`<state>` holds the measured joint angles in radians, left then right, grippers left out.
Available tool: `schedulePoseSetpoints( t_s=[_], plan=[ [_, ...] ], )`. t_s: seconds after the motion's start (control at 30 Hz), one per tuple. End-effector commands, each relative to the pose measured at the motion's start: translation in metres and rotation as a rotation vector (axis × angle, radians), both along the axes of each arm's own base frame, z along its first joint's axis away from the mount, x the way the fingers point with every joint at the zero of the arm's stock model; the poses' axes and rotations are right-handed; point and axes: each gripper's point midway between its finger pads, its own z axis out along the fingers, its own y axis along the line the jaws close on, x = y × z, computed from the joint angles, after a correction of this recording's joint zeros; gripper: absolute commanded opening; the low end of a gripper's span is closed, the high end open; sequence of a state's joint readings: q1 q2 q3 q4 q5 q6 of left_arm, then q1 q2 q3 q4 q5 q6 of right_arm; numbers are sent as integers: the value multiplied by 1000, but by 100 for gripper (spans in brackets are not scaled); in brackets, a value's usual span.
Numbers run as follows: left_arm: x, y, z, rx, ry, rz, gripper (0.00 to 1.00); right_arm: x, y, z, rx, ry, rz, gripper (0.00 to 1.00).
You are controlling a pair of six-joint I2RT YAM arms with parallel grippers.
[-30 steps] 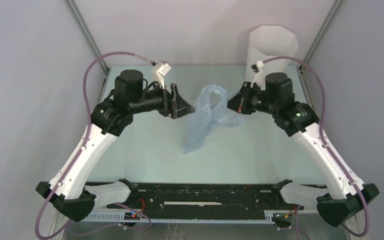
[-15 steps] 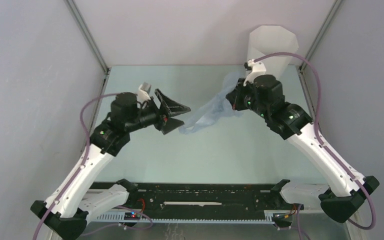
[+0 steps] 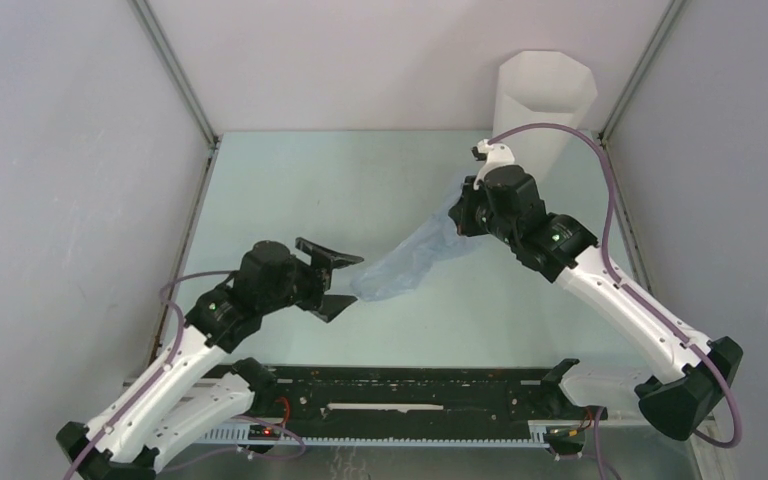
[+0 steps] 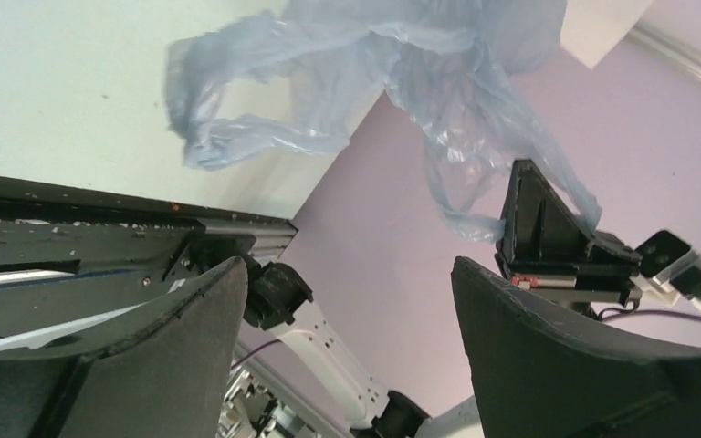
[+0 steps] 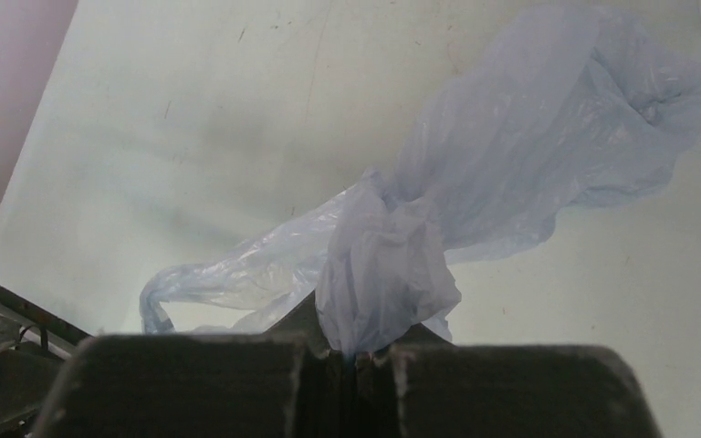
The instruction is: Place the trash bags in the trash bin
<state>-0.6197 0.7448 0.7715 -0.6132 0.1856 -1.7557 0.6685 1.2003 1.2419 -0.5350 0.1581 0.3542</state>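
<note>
The trash bag [image 3: 412, 256], pale-blue wrinkly film, stretches from my right gripper [image 3: 459, 214] down-left to a loose end near my left gripper [image 3: 340, 277]. In the right wrist view the right gripper [image 5: 356, 354] is shut on a bunched fold of the bag [image 5: 511, 155], and the rest lies spread over the table. In the left wrist view my left gripper [image 4: 347, 274] stands wide open with nothing between its fingers; the bag [image 4: 374, 64] hangs apart from it. The white faceted trash bin [image 3: 547, 95] stands upright at the back right, beyond the right gripper.
Grey walls with metal corner posts [image 3: 175, 65] close in the pale-green table [image 3: 290, 190] on three sides. A black rail [image 3: 410, 385] runs along the near edge between the arm bases. The right arm's purple cable [image 3: 560, 130] loops close to the bin.
My left arm has drawn back toward the near left and its jaws have opened wider. The right gripper, shut on the bag, sank a little but otherwise stayed nearly in place.
</note>
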Motion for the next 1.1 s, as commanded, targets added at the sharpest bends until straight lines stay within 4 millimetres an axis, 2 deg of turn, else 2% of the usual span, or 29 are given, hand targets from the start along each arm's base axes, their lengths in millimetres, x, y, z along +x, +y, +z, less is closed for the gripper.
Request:
schedulePoseSetpoints(
  t_s=[0.0,0.1,0.2,0.3,0.43,0.57,0.63,0.67,0.83,1.07],
  plan=[
    [2,21,-32,78,57,113,87,-2,-4,16,57,-37,-17,0],
    [12,3,-44,66,-48,8,88,-4,-4,18,82,-30,-7,0],
    [22,-21,-38,25,-231,-122,86,-6,-5,20,104,-17,1,0],
    [21,-11,-59,177,-231,-166,87,-8,-5,21,118,-10,16,0],
    [25,-7,-63,203,-279,-162,89,-10,-7,22,126,-3,19,0],
    [32,-20,-71,122,-335,-205,89,-15,-9,22,137,16,24,0],
    [37,-23,-74,164,-395,-258,88,-17,-9,21,143,24,37,0],
    [38,-21,-77,240,-442,-312,88,-19,-8,21,151,30,52,0],
    [49,-16,-59,482,-643,-500,87,-22,-11,17,160,63,82,0],
    [39,-27,-42,538,-881,-734,86,-23,-14,16,180,82,101,0]
  ],
)
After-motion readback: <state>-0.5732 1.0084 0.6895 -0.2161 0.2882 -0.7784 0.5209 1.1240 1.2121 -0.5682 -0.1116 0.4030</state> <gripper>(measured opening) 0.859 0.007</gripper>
